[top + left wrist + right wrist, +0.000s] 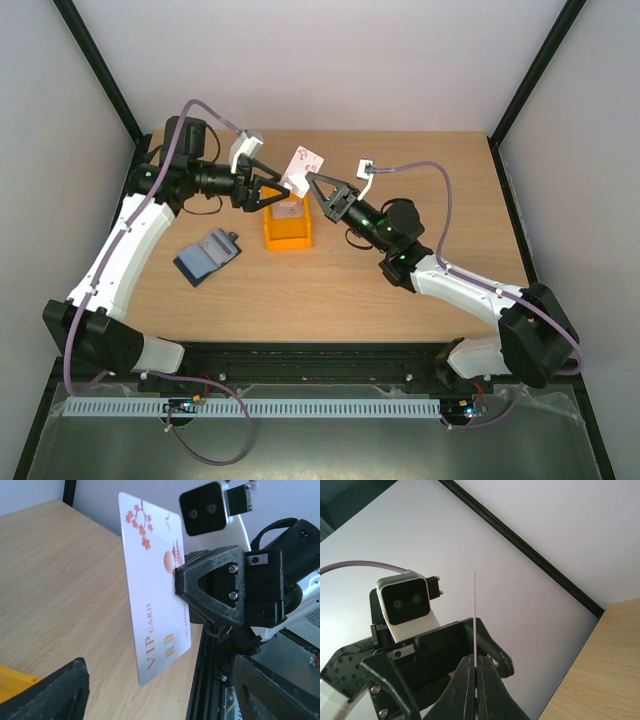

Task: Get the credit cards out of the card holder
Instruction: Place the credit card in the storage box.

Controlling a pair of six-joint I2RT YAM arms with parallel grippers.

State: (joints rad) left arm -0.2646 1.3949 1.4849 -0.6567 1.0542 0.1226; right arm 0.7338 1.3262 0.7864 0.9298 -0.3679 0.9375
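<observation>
Top external view, right end effector (312, 180) clamping credit card (303, 166) raised near orange bin (287, 236) — left end effector (284, 188) spread wide alongside, card holder (207, 256) left on worktop (400, 300).

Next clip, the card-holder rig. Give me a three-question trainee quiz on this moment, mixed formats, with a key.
1. Fill in: the left gripper is ____ (open or shut).
2. What clamps the white VIP card? A. the left gripper B. the right gripper C. nothing
3. True or false: the card holder lies on the table, outside the orange bin.
Key: 1 open; 2 B; 3 true.
</observation>
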